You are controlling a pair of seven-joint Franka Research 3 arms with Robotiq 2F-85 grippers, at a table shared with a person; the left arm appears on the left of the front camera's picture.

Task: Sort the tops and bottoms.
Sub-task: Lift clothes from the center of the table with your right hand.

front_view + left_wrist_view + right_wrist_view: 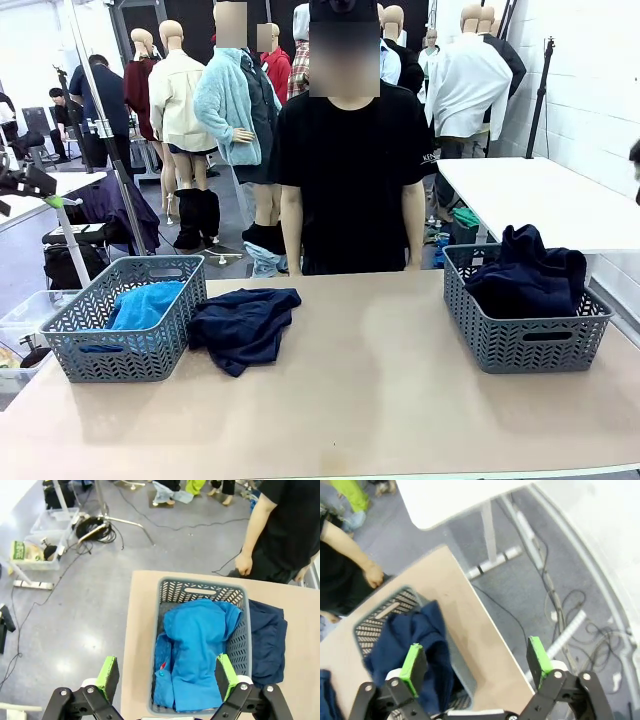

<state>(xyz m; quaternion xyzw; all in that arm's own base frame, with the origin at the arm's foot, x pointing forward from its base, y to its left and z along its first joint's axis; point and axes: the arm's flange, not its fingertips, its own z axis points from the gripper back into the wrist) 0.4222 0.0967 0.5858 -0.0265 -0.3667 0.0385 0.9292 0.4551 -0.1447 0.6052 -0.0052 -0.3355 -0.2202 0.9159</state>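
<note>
- At the table's (pixel 380 400) left end stood a grey basket (pixel 130 350) with a bright blue garment (pixel 145 305) lying inside it.
- The left gripper (pixel 165 677) hung high above that basket, its 2 green-padded fingers (pixel 108 672) spread wide with nothing between them; in the left wrist view the blue garment filled most of the basket's floor.
- Just right of the basket a crumpled navy garment (pixel 245 325) lay on the tabletop, its left edge touching the basket's wall.
- Behind the table's middle a person in a black T-shirt (pixel 350 170) stood with both arms hanging down, hands below the table's far edge.
- The middle stretch of the tabletop separated the 2 baskets, which stood well apart.
- At the right end stood a second grey basket (pixel 525 335) holding a heap of dark navy clothing (pixel 525 275) that rose above its rim.
- The right gripper (pixel 477 662) hovered above that basket's outer side, its fingers (pixel 538 655) also spread wide and empty, 1 pad over the navy heap and the other over the floor beyond the table's edge.
</note>
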